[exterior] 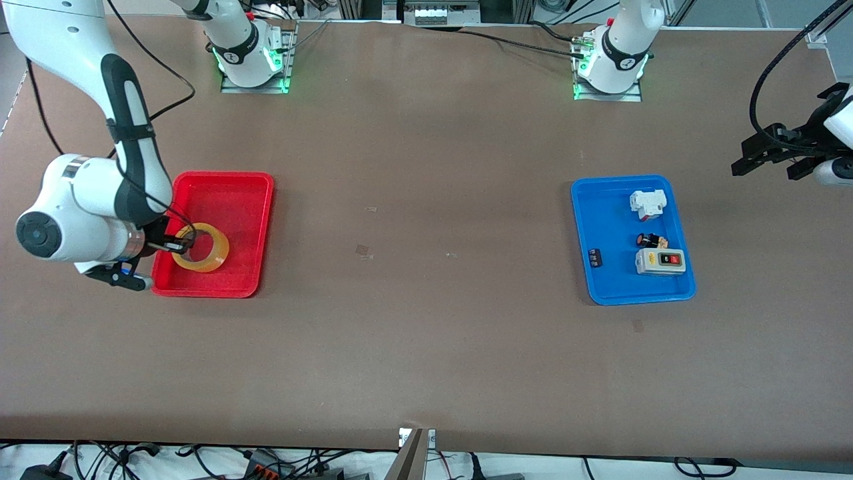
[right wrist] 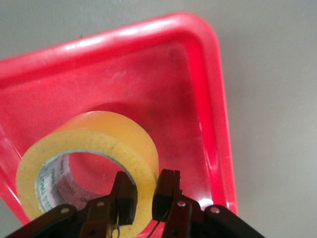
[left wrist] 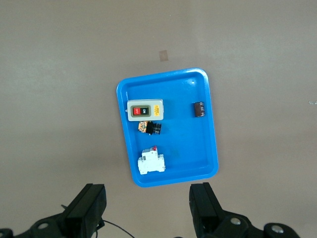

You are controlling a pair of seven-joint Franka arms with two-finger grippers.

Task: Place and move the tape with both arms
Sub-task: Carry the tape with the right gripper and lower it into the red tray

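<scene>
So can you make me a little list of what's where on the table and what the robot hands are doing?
Tape: translucent yellowish roll of packing tape held in the air above the red plastic tray, toward the right arm's end.
Right gripper: shut on the roll's wall, one finger inside the hole, one outside.
Left gripper: open, waiting in the air beside the blue plastic tray.
Blue tray contents: small switch boxes.

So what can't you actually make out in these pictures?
- Front view: the right gripper at the tape above the red tray is partly covered by its own wrist.
- Right wrist view: the tape's lower rim sits under the jaws.
- Front view: the small black part in the blue tray is too small to name.
- Front view: the left gripper waits at the picture's edge.
</scene>
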